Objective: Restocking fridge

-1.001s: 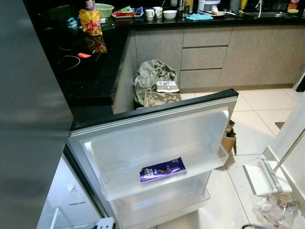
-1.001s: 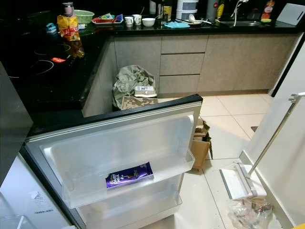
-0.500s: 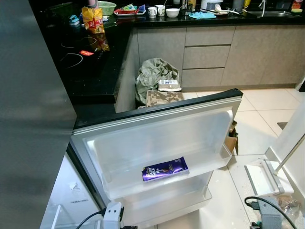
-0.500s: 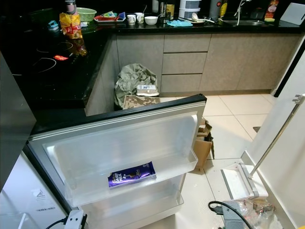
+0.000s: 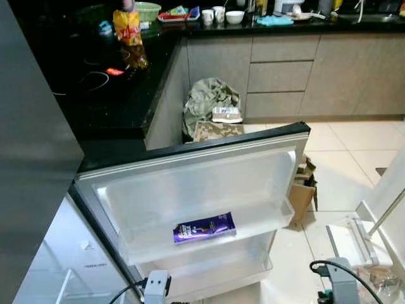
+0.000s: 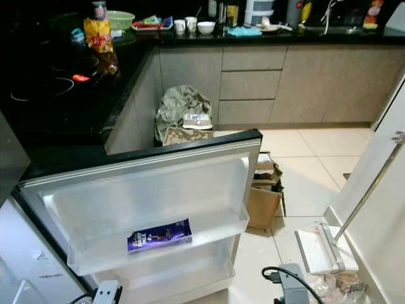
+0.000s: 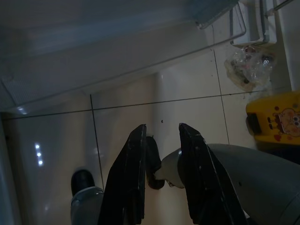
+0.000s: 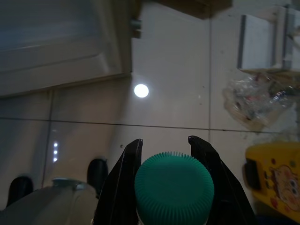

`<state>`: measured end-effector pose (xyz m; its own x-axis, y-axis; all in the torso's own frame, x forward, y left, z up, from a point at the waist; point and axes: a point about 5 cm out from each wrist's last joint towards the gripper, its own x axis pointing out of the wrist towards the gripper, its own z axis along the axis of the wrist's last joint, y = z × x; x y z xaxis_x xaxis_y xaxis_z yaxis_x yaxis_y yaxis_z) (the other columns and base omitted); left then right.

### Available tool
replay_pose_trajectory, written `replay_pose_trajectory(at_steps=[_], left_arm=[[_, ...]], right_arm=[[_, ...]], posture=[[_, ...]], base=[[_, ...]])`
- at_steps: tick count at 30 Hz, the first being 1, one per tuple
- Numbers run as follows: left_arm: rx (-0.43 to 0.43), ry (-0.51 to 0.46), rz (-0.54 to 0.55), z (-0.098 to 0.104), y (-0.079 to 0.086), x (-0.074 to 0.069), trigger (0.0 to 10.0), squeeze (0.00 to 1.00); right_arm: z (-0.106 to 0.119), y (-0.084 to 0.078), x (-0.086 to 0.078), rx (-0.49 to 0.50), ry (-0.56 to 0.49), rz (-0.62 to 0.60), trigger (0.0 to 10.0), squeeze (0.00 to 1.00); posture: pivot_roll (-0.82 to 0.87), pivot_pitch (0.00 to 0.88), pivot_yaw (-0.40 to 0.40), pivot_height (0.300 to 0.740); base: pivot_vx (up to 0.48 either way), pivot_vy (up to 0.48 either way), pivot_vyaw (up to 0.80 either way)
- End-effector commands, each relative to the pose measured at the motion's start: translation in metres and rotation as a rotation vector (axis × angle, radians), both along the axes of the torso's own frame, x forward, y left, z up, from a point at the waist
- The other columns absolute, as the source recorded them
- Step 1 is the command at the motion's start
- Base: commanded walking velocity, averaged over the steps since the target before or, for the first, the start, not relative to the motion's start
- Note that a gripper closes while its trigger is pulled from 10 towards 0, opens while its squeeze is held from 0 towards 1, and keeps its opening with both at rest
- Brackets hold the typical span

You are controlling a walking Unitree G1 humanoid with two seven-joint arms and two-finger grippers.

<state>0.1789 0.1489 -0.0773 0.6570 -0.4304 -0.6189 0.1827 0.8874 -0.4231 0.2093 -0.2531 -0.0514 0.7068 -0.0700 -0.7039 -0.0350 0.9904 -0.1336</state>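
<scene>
The fridge door (image 5: 190,180) stands open in front of me, its clear shelves facing up. A purple chocolate bar (image 5: 204,228) lies flat in the upper door shelf (image 5: 266,215); the lower shelf (image 5: 221,269) holds nothing I can see. My left gripper (image 7: 162,127) hangs low over the tiled floor, open, with nothing between its fingers. My right gripper (image 8: 164,140) is shut on a bottle with a ribbed green cap (image 8: 174,183), also low over the floor. Both wrists show at the bottom edge of the eye views, the left wrist (image 5: 157,286) and the right wrist (image 5: 342,285).
A black counter (image 5: 114,95) with a yellow snack bag (image 5: 128,26) runs behind the door. A crumpled green bag (image 5: 209,101) and a cardboard box (image 5: 302,193) sit on the floor. To the right are a white flat mop (image 5: 351,237), a plastic bag (image 8: 255,101) and a yellow toy (image 7: 276,117).
The camera has shifted, so the door sits further left in the picture. Both wrists have come up into the bottom edge. The chocolate bar stays in its shelf.
</scene>
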Motion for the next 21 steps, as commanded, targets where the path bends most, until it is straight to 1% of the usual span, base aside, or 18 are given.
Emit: replay_pose_trajectory(at_steps=[1,3,5,9,10,11,15,19,21], left_arm=[[-0.010,0.016,-0.014,-0.002,0.000,-0.004,10.0,0.00],[-0.019,0.012,-0.023,-0.001,-0.001,-0.004,10.0,0.00],[-0.037,0.006,-0.035,-0.001,-0.003,-0.004,10.0,0.00],[-0.029,0.007,-0.022,-0.001,-0.002,-0.004,10.0,0.00],[-0.015,0.003,-0.010,-0.001,-0.001,-0.003,10.0,0.00],[-0.021,0.002,0.013,-0.001,0.000,-0.002,10.0,0.00],[-0.028,-0.025,0.023,0.002,0.001,0.003,10.0,0.00],[-0.032,-0.029,0.025,0.003,0.002,0.003,10.0,0.00],[-0.036,-0.041,0.026,0.004,0.004,0.004,10.0,0.00]], right_arm=[[-0.001,0.005,0.001,0.002,0.000,0.029,10.0,0.00],[0.000,0.006,0.002,0.003,-0.001,0.033,10.0,0.00],[-0.001,0.010,0.004,0.012,-0.001,0.058,10.0,0.00],[-0.002,0.015,0.004,0.016,0.001,0.079,10.0,0.00],[-0.002,0.017,0.004,0.017,0.003,0.089,10.0,0.00],[-0.003,0.019,0.004,0.020,0.003,0.099,10.0,0.00],[-0.002,0.030,0.008,0.032,-0.006,0.171,10.0,0.00],[-0.001,0.031,0.009,0.026,-0.011,0.203,10.0,0.00],[0.002,0.034,0.014,0.028,-0.025,0.240,10.0,0.00]], posture=[[-0.08,0.036,0.006,0.740],[-0.08,0.036,0.006,0.740],[-0.08,0.036,0.005,0.740],[-0.08,0.036,0.006,0.740],[-0.08,0.036,0.006,0.740],[-0.08,0.036,0.006,0.740],[-0.08,0.039,0.004,0.740],[-0.08,0.039,0.004,0.740],[-0.08,0.039,0.004,0.740]], base=[[0.000,0.000,0.00],[0.000,-0.465,0.00],[0.000,-0.465,0.00],[0.000,-0.465,0.00],[0.000,-0.420,0.00],[0.000,0.000,0.00],[0.000,0.000,0.00],[0.000,0.000,0.00],[0.000,0.000,0.00]])
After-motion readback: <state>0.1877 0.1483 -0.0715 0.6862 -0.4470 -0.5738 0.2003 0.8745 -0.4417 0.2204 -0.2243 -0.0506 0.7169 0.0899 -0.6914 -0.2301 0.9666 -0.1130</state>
